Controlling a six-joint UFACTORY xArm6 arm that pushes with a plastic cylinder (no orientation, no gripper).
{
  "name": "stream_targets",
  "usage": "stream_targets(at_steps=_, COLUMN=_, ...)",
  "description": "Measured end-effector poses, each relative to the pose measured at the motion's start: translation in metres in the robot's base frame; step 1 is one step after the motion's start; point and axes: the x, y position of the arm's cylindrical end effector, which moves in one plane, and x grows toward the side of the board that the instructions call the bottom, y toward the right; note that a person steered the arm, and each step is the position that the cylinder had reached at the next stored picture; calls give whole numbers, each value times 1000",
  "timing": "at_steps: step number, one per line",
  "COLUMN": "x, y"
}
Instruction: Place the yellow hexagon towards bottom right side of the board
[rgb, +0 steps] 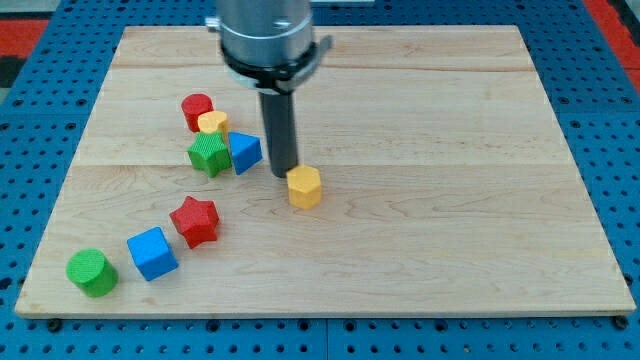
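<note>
The yellow hexagon (304, 186) sits near the middle of the wooden board (450, 220). My tip (285, 175) rests just at the hexagon's upper left edge, touching or nearly touching it. The dark rod rises from there to the arm's grey housing (265, 35) at the view's top.
A cluster lies left of the tip: a red cylinder (197, 110), a small yellow block (213, 124), a green star-like block (209, 155) and a blue block (244, 152). Lower left: a red star (195, 220), a blue cube (152, 253), a green cylinder (91, 272).
</note>
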Motion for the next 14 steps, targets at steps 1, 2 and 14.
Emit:
stream_targets(at_steps=1, x=21, y=18)
stream_targets(at_steps=2, x=34, y=-5)
stream_targets(at_steps=14, x=85, y=338)
